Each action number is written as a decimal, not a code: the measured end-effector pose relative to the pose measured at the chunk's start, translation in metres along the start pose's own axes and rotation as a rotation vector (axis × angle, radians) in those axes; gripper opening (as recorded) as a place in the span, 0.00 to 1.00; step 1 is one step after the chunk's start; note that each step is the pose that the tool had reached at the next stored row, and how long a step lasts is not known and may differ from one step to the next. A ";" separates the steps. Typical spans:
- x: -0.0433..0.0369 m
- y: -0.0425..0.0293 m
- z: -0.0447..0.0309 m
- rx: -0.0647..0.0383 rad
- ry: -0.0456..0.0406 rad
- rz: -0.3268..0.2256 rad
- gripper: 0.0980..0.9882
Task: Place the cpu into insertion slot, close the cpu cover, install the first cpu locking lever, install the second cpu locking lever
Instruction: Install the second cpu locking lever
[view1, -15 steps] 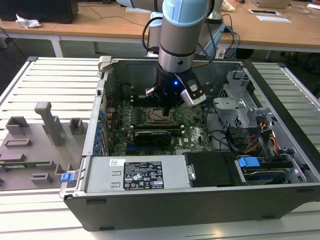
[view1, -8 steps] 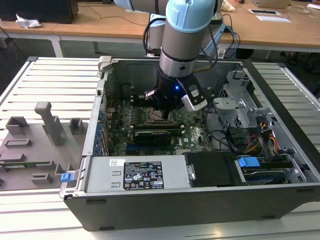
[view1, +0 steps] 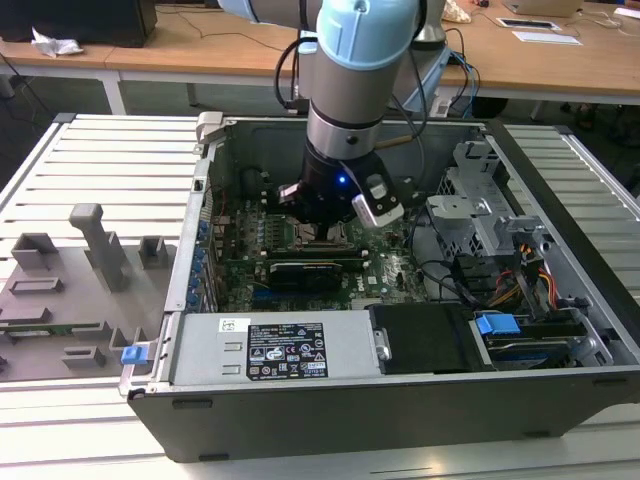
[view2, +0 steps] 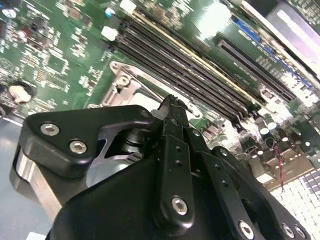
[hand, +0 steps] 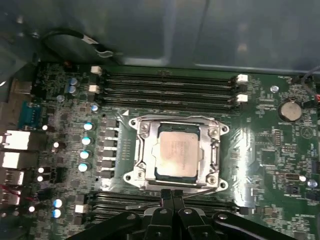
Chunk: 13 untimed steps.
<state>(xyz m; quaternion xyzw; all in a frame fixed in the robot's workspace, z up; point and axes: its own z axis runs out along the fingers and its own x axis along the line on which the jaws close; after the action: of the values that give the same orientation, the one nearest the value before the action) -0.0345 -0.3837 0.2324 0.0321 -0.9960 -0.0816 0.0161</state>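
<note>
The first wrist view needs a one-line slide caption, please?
Gripper at the socket edge; cpu seated, cpu cover closed over it.

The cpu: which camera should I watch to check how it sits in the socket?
The first wrist view. It looks straight down on the cpu, seated in the insertion slot with the cpu cover framing it. In the exterior view the arm hides it. In the second wrist view the hand blocks most of the socket.

- The exterior view is evenly lit and reasonably sharp; the inside of the open computer case (view1: 560, 300) lies in shade.
- In the second wrist view, strong glare whitens the motherboard (view2: 220, 20), and the near black gripper (view2: 172, 107) is soft (too close).
- The first wrist view is dim, bluish and slightly hazy.
</note>
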 end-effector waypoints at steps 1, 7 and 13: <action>0.0013 -0.0002 0.0004 0.000 -0.0001 0.000 0.00; 0.0061 -0.0049 0.0095 -0.015 -0.0006 -0.002 0.00; 0.0219 -0.0139 0.0088 -0.071 -0.0039 -0.004 0.00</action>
<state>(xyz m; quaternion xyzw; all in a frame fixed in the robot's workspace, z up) -0.0557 -0.3974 0.2221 0.0334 -0.9925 -0.1167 0.0151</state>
